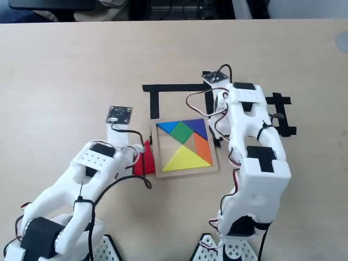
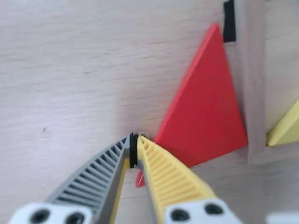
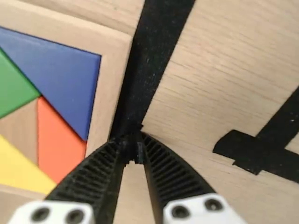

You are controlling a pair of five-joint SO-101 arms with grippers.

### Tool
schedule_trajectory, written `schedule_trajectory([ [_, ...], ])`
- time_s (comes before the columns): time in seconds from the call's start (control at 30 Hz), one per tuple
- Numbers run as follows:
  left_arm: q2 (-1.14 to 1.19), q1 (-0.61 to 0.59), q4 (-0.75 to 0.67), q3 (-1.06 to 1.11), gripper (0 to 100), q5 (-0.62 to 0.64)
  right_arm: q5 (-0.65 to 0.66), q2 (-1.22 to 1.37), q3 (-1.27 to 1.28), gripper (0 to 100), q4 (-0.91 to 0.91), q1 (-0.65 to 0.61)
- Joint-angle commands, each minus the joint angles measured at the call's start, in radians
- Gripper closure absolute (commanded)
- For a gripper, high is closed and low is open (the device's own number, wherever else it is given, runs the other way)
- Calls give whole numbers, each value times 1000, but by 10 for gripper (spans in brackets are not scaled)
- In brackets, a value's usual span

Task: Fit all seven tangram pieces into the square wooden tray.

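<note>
Left tool [image 2: 133, 150], tips pressed together, touches a corner of the red triangle [image 2: 205, 112], which lies flat on the desk [image 2: 70, 70] against the outside of the tray [image 2: 252, 93] wall. It would do best to spread, pinch an edge and lift the triangle over the wall. The tray holds coloured pieces [image 1: 186, 159] and some bare wood. Right tool [image 3: 134, 147], also closed, sits beside it.

light: soft, even brightness is spreading across the table [image 1: 65, 65] | shadows: faint, soft-edged ones are lying beside the right arm [image 1: 255, 157]; a dim patch is falling next to the red triangle [image 2: 205, 107] | glare: the table is washing pale in the left wrist view
</note>
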Motion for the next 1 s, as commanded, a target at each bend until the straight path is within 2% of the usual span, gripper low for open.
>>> schedule_trajectory([
  [0.0, 0, 48, -49, -28, 971, 55, 11, -2, -7, 988, 11, -38],
  [0.33, 0, 64, -60, -31, 971, 78, 11, -1, -7, 988, 11, -38],
  [0.7, -8, 216, -44, -62, 971, 199, 11, -1, -7, 988, 11, -38],
  [0.8, -11, 202, 14, -110, 971, 201, 11, 1, -7, 988, 11, -38],
  [0.87, -14, 136, 95, -166, 971, 198, 11, 1, -7, 988, 11, -38],
  [0.97, -38, 54, 338, -323, 971, 123, 15, 2, -7, 988, 9, -38],
])
